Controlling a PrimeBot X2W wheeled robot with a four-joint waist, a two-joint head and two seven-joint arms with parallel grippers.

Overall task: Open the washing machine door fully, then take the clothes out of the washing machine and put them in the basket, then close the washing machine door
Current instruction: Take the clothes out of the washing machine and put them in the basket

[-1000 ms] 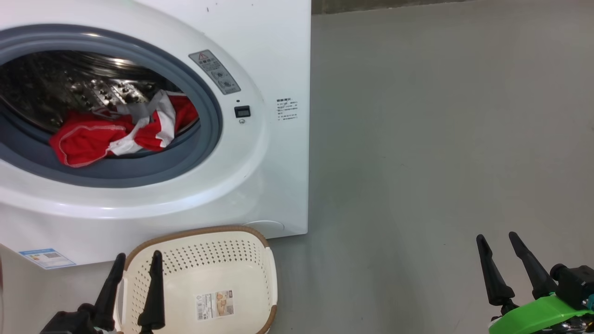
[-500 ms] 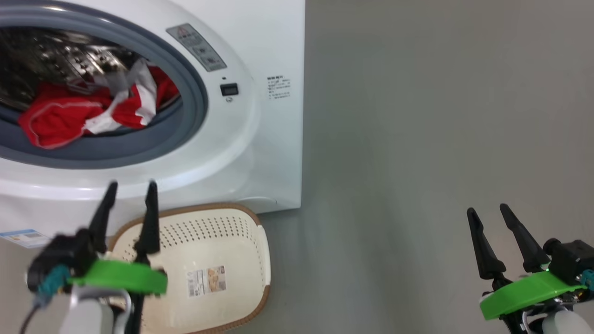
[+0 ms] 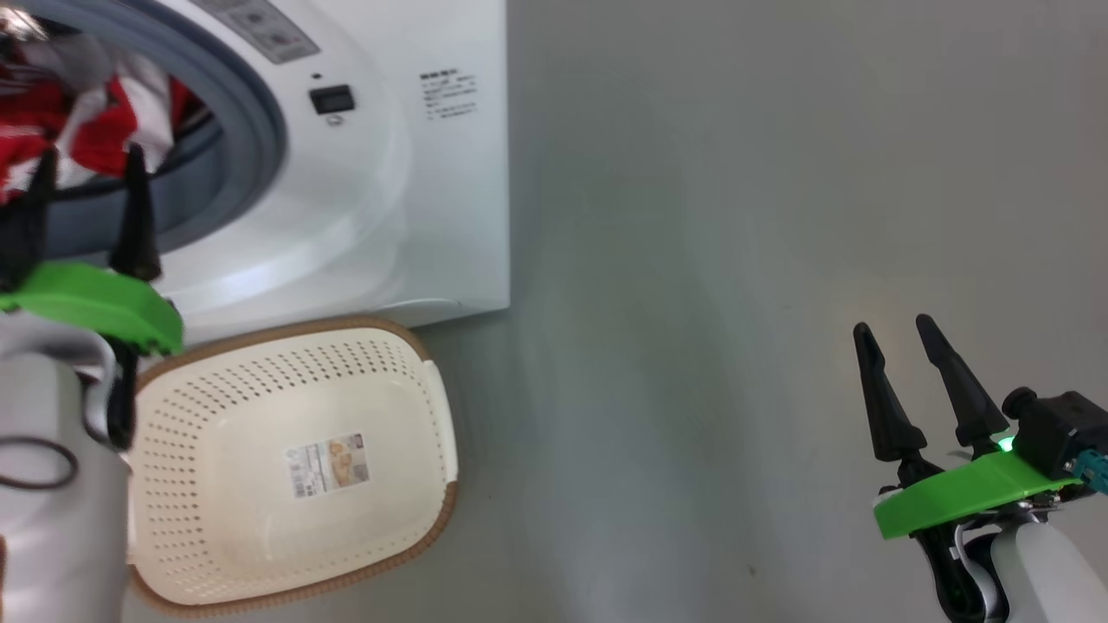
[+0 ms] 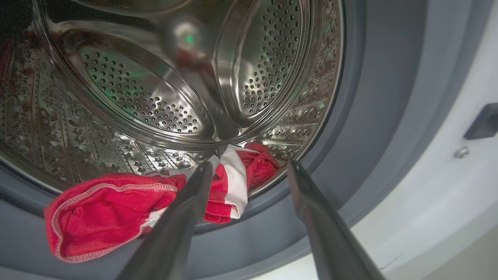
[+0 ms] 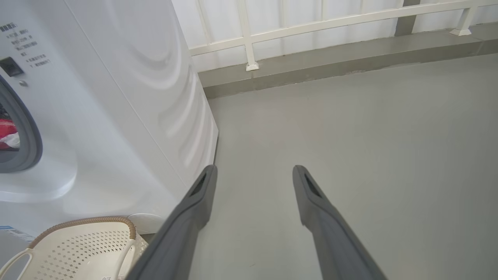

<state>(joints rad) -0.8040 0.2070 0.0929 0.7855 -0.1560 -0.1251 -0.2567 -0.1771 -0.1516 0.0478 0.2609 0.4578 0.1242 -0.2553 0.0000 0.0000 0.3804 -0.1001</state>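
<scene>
red fabric clothes with white panels [image 4: 109, 210] lie at the front lip of the perforated steel drum [image 4: 136, 85], inside the big white front-loading washing machine [image 3: 415, 216], partly over its grey rubber ring [image 4: 369, 116]. the left gripper [image 4: 249, 165] hovers at the machine's opening, dark fingers apart, holding nothing. the cream-white perforated plastic basket with brown rim [image 3: 286, 333] stands just before the machine. the right gripper [image 3: 892, 325] is well apart from the machine, over the grey floor [image 3: 736, 260], fingers also apart.

One washing machine [image 3: 415, 216], one basket [image 3: 286, 333], two claws [image 3: 91, 156] [image 3: 891, 325].
</scene>
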